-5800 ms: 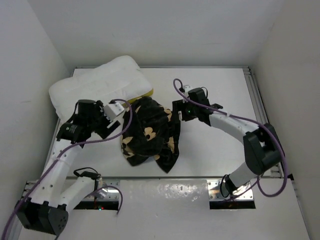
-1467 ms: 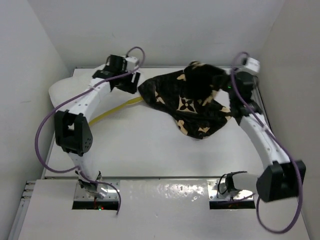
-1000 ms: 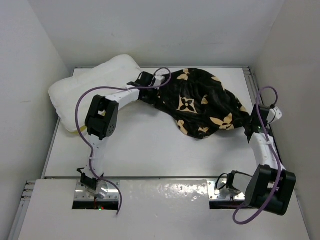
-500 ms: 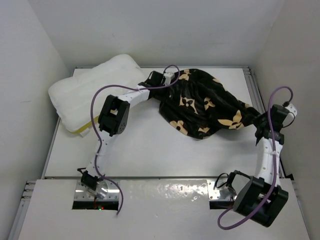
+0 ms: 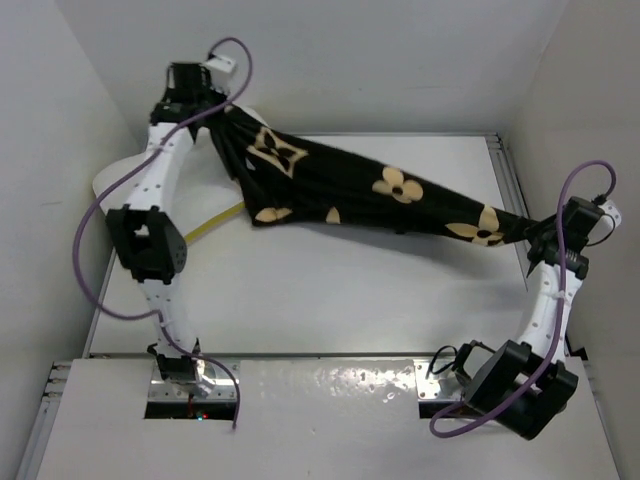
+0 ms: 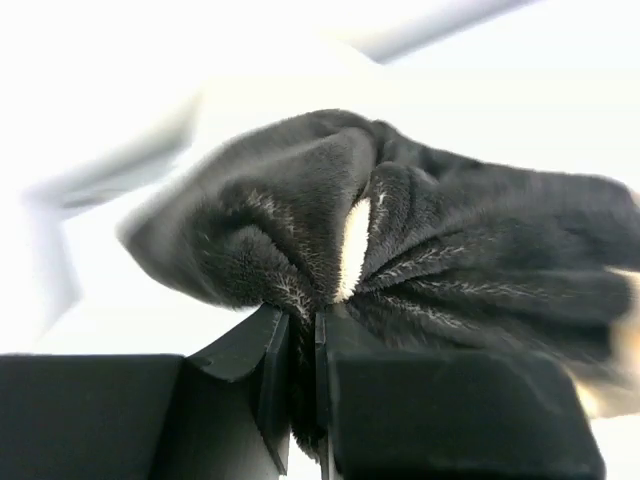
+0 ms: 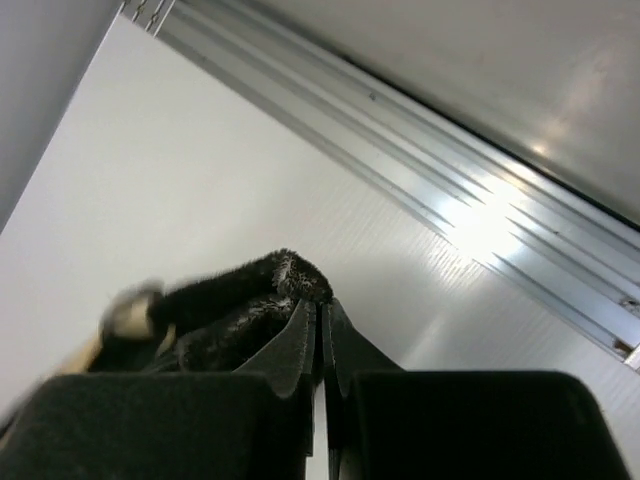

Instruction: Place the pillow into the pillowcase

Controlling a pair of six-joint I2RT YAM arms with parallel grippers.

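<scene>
**Two thin pinches, one taut case**

Nearest the bases, the right gripper (image 5: 530,232) is clenched on one end of the pillowcase (image 5: 350,195). Its wrist view shows only a small tuft of black pile between the closed jaws. That is the weakest spot, to my eye: with so little cloth in the bite, more pull along the span could draw the tuft free and drop that end onto the table (image 5: 350,300).

From there the case runs as one stretched band up and across to the far left, clear of the table along most of its length. It is black and plush, with tan flowers and a tan diamond-star near the far end. No open mouth is visible anywhere. Pulled straight like this, the layers probably lie shut, so the pillow (image 5: 118,185) would have no way in until an edge is parted.

Farthest off, the left gripper (image 5: 212,108) is raised high by the back wall and grasps a thicker gathered bunch, pleated at its jaws. A loose fold hangs below it. The pillow lies at the far-left corner, white and puffy, with its yellow band showing, and is partly hidden by the left arm. Lowering that arm carelessly could snag the pillow or shove it.
</scene>
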